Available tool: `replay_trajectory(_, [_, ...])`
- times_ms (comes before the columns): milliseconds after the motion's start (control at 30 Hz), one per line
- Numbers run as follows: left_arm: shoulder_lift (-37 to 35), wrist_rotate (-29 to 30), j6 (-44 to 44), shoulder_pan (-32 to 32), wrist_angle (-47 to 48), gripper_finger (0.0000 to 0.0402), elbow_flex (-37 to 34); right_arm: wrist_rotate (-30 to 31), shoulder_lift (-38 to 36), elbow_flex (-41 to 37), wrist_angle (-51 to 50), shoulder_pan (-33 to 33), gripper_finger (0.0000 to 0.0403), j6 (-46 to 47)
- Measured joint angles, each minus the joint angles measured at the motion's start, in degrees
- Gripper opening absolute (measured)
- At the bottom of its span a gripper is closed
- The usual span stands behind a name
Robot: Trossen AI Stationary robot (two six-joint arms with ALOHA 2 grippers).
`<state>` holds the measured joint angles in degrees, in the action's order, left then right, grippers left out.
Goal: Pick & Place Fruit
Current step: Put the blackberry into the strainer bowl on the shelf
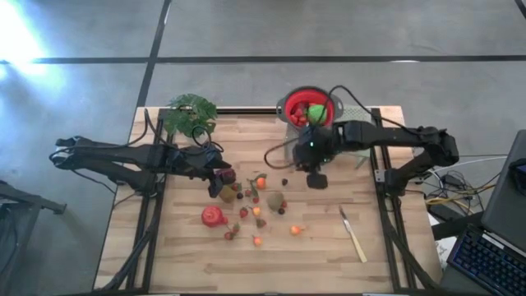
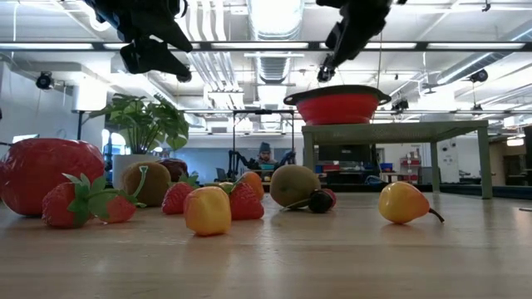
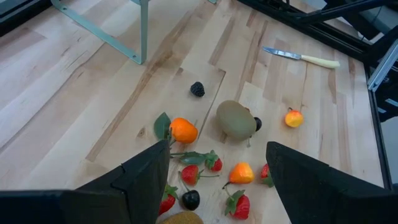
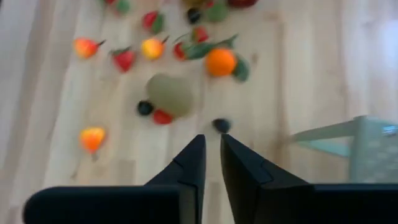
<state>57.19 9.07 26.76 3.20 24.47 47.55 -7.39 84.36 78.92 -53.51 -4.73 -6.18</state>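
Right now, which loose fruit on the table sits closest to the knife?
The small orange-yellow fruit lying alone, right of the main cluster. Every other loose fruit, including the kiwi and big red one, sits farther left of the knife.

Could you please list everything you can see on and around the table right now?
Loose fruit: roughly twenty small pieces, red, orange, brown, dark; scattered mid-table.
Large red fruit: one; left edge of the scatter.
Colander: one, red, fruit inside; on a pale stand at the table's far edge.
Knife: one, pale handle; right of the fruit.
Potted plant: one, green; far left corner.
Table: one, light wood.
Left gripper: open, above the fruit's left side.
Right gripper: fingers nearly together, nothing between them, near the colander.
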Motion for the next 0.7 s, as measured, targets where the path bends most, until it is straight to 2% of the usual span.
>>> replay_trajectory(200, [0.0, -0.01, 0.0, -0.01, 0.0, 0.0273, 0.0, 0.03, 0.01, -2.55, 0.81, 4.72, 0.0015, 3.14])
replay_trajectory(567, [0.0, 0.01, 0.0, -0.02, 0.0, 0.0273, 0.0, 0.25, 0.13, -10.39, 16.07, 14.51, 0.001, 4.33])
replay_trajectory(700, [0.0, 0.0, 0.0, -0.01, 0.0, 0.0273, 0.0, 5.42, 0.13, -12.99, 24.38, 18.83, 0.0009, -0.41])
